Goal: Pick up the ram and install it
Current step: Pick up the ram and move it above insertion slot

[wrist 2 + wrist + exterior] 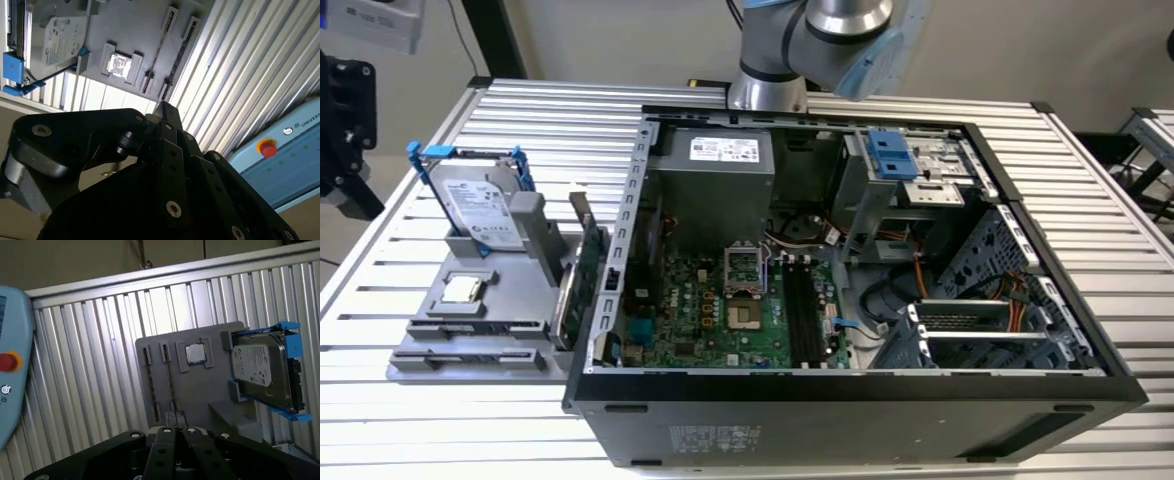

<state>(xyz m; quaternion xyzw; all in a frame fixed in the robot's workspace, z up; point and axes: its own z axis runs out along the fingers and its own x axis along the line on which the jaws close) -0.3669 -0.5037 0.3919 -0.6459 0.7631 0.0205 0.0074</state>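
Pincer [176, 430] pressed together, nothing pinched, clear of the ram [170, 382]. The ram is a thin dark stick on edge, slotted in the gray holder tray [210, 395] just beside a processor chip [195, 353]. A hard drive [262, 367] stands in a blue bracket. The tray sits on the slatted surface [400, 420], on the exterior view's left of the open computer case [854, 400]. The arm [787, 50] is behind the case.

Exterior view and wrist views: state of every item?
gripper: shut, holding nothing
ram: on edge in a tray slot, not picked up
hard drive: upright in blue caddy on tray
processor chip: flat in tray recess
computer case: open, side panel off
green card: on edge beside case
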